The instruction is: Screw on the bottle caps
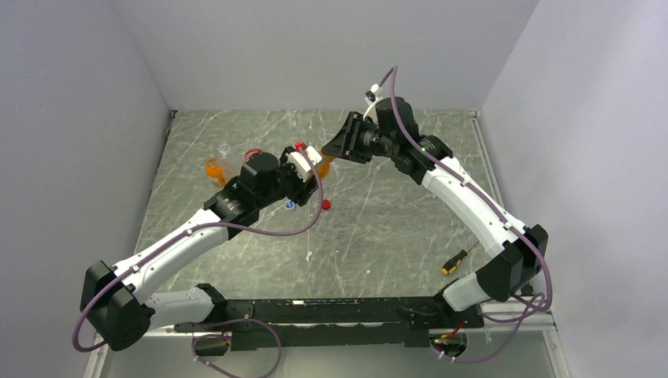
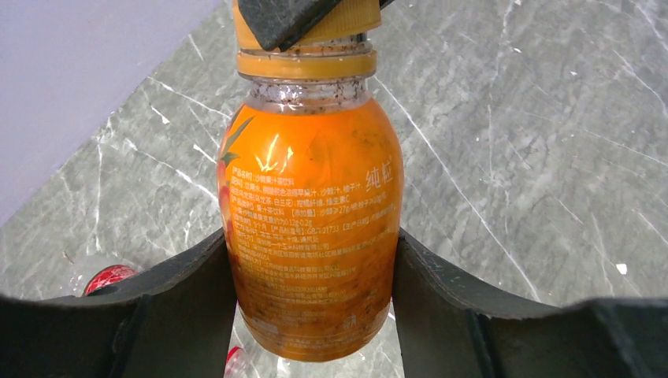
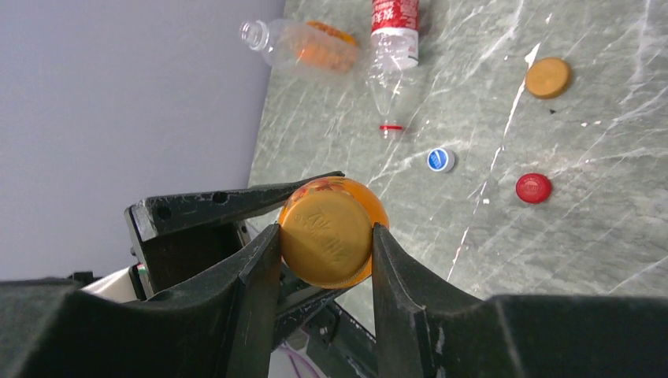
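Note:
My left gripper point(image 2: 313, 240) is shut on the lower body of an orange bottle point(image 2: 311, 228), holding it off the table. An orange cap point(image 3: 325, 232) sits on that bottle's neck, and my right gripper point(image 3: 326, 230) is shut on it from the sides. In the top view the two grippers meet at the middle back of the table point(image 1: 321, 164). Loose on the table lie another orange cap point(image 3: 548, 77), a red cap point(image 3: 533, 188) and a blue cap with a white mark point(image 3: 440, 160). A clear bottle with a red label point(image 3: 394, 47) and a second orange bottle point(image 3: 315, 43) lie on their sides, uncapped.
A yellow-and-black-handled screwdriver point(image 1: 454, 261) lies at the front right, near the right arm's base. Grey walls close off the table at the left, back and right. The lying bottles point(image 1: 228, 164) are at the back left, beside the left arm's wrist.

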Controlling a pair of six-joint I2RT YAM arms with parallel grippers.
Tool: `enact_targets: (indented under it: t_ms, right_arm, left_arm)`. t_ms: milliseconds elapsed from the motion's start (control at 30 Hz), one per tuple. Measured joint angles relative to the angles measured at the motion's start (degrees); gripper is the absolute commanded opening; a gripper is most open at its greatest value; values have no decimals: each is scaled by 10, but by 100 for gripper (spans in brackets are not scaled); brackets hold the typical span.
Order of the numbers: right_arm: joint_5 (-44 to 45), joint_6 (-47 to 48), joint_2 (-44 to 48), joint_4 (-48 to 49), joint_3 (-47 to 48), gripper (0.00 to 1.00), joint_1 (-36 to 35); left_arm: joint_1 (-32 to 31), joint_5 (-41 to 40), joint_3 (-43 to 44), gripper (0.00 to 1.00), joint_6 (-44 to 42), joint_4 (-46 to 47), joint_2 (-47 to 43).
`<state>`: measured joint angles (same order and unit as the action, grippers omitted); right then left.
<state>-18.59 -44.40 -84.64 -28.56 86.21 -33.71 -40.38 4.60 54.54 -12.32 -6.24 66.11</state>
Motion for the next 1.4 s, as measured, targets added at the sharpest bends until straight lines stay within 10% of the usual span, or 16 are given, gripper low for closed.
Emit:
enact_targets:
  t_ms: [567, 967, 1400]
  right_arm:
    - [135, -30, 13, 36, -14, 29, -44]
    - [149, 15, 37, -34, 25, 99, -70]
    - [-23, 250, 127, -45, 49, 96, -27]
  left_arm:
    - [-2, -29, -38, 0, 50, 96, 4]
    - [-7, 11, -71, 0, 51, 177, -21]
    - [21, 193, -73, 0, 68, 151, -63]
